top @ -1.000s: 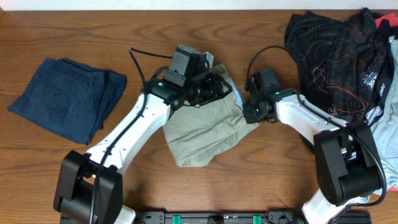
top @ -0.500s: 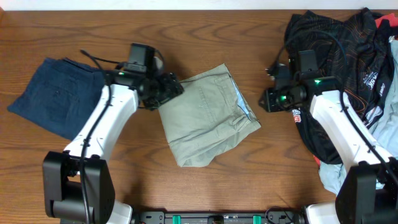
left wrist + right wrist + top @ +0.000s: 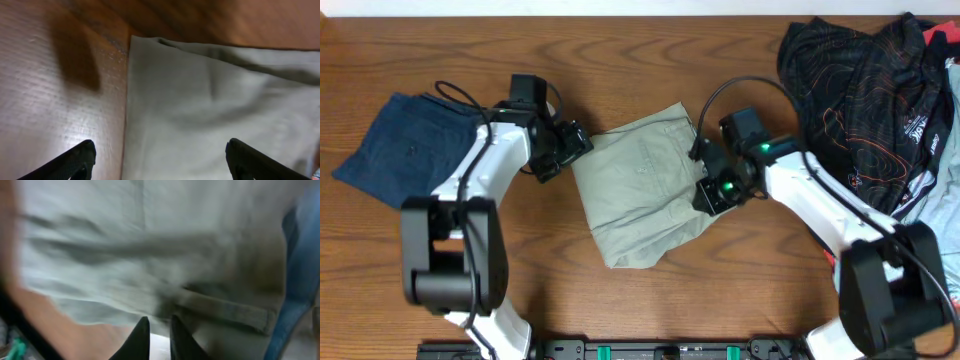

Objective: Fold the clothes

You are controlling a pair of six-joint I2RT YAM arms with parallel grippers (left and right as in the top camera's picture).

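Note:
The folded khaki-beige shorts (image 3: 640, 195) lie mid-table. My left gripper (image 3: 572, 148) is at their left edge, jaws wide open; in the left wrist view (image 3: 161, 157) the khaki cloth (image 3: 210, 110) and its edge lie between the fingers. My right gripper (image 3: 708, 192) is at the shorts' right edge. In the blurred right wrist view (image 3: 159, 335) its fingers are nearly together over the khaki fabric (image 3: 150, 240), with the pale-blue lining (image 3: 300, 270) at the right. Navy shorts (image 3: 415, 150) lie folded at far left. The black tee with orange lines (image 3: 865, 90) is heaped at back right.
A light-blue garment (image 3: 950, 120) and a bit of red cloth (image 3: 942, 36) lie at the right edge beside the black tee. The wooden table (image 3: 650, 60) runs to a pale back edge. Cables trail from both arms.
My right gripper has swung left from the black tee back to the shorts' right edge. My left gripper has moved left and down from over the shorts to their left edge.

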